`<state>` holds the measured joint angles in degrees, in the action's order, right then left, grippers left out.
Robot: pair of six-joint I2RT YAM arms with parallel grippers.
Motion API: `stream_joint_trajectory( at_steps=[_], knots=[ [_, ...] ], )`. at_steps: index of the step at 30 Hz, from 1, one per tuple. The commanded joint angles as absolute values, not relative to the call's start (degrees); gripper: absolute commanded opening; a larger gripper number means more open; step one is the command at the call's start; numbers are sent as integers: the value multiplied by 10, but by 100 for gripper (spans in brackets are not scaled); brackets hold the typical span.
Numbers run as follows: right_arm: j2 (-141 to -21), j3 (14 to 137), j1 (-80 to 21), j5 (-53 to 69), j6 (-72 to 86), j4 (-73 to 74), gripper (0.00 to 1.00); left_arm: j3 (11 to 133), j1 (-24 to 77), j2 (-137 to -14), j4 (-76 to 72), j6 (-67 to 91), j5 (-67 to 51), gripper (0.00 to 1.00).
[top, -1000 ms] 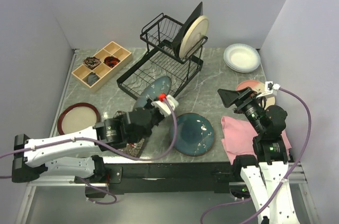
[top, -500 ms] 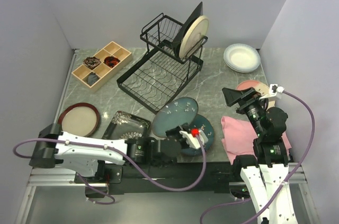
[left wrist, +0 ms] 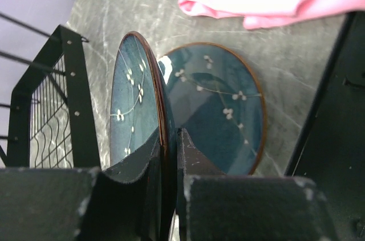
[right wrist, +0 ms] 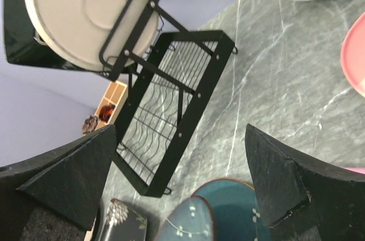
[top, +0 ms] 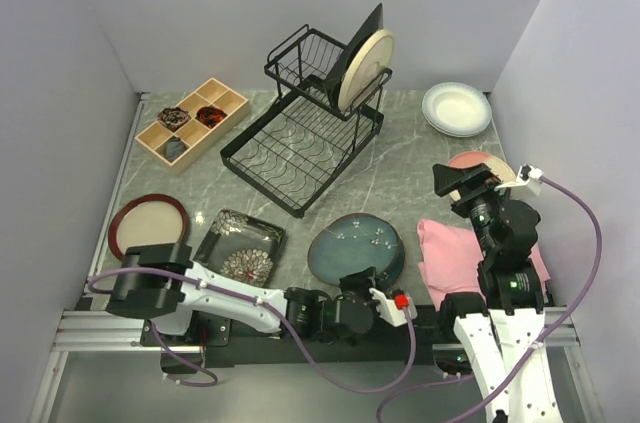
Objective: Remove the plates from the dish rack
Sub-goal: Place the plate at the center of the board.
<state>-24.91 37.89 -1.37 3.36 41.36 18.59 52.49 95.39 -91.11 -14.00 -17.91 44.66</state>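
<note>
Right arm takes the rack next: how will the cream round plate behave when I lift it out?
Cream round plate looks like glazed ceramic: probably stiff, slick and breakable. It stands on edge in the dish rack, so it could roll or tip once freed. The black plate behind may shift.

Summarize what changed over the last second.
The left gripper, shut on a teal plate, carried it from beside the dish rack toward the near edge, to the second teal plate lying flat. The right gripper stayed open, shifting only slightly. The cream plate and black plate remain racked.
</note>
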Motion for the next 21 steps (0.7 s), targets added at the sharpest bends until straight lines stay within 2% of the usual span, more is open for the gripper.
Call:
stream_joint_trajectory(
  at_steps=[1,21],
  knots=[
    [-223,397,-14,-11,417,178,100,546,961,-917,-243,-246,468,1],
    [-218,397,-13,-3,408,175,100,601,960,-1031,-222,-255,418,1]
  ],
)
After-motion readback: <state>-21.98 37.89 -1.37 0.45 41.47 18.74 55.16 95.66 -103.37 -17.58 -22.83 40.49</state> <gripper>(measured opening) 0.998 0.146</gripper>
